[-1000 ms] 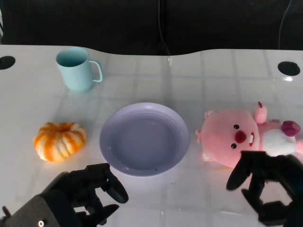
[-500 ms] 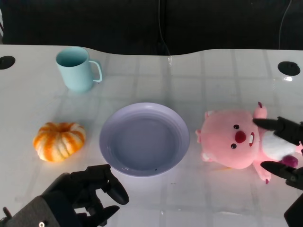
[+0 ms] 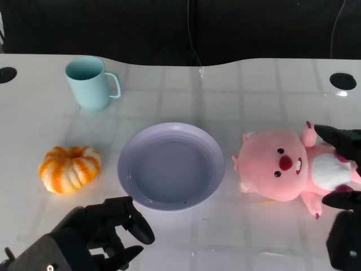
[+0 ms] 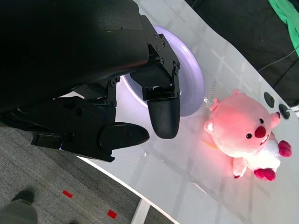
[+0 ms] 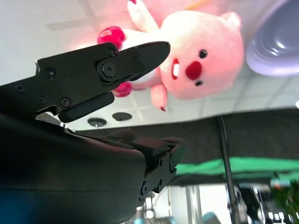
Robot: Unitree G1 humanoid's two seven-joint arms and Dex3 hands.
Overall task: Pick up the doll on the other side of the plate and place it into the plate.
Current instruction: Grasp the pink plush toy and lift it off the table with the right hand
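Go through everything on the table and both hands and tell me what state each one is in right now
Pink doll: lying on the table beside the plate, not held.
Plate: upright, nothing in it.
Cup: upright, handle toward the plate's side.
Orange pumpkin: resting on the table, untouched.
Left hand: fingers curled in, holding nothing.
Right hand: fingers spread around the doll's body, not closed on it.

Bare table [image 3: 225, 186] separates doll [image 3: 282, 166] from plate [image 3: 214, 186]
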